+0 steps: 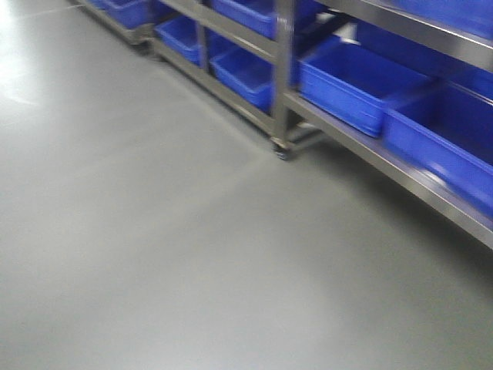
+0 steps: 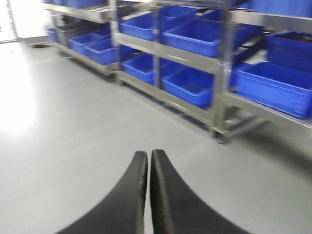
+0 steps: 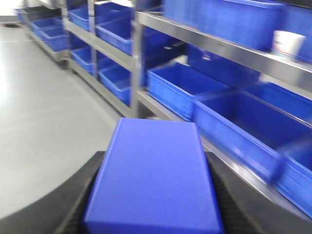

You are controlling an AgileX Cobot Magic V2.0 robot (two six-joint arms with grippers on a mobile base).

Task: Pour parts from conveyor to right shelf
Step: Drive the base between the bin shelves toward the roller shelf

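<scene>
In the right wrist view, my right gripper (image 3: pixel 153 157) is shut on a glossy blue part (image 3: pixel 153 180), a smooth block that fills the gap between the black fingers (image 3: pixel 80 200). Just behind it stands the right shelf (image 3: pixel 204 39), a steel rack holding deep blue bins (image 3: pixel 180 87). My left gripper (image 2: pixel 148 153) is shut with nothing between its fingers and hangs over the grey floor. The same shelf (image 2: pixel 222 73) runs across the back of that view. The front view shows the shelf (image 1: pixel 281 77) and its bins (image 1: pixel 347 85) at upper right. The conveyor is out of view.
Glossy grey floor (image 1: pixel 154 231) fills the left and the foreground. The rack stands on a caster (image 1: pixel 283 150) at its corner post. A white cup (image 3: pixel 287 44) sits on an upper shelf rail. More racks with blue bins (image 2: pixel 92 44) extend into the distance.
</scene>
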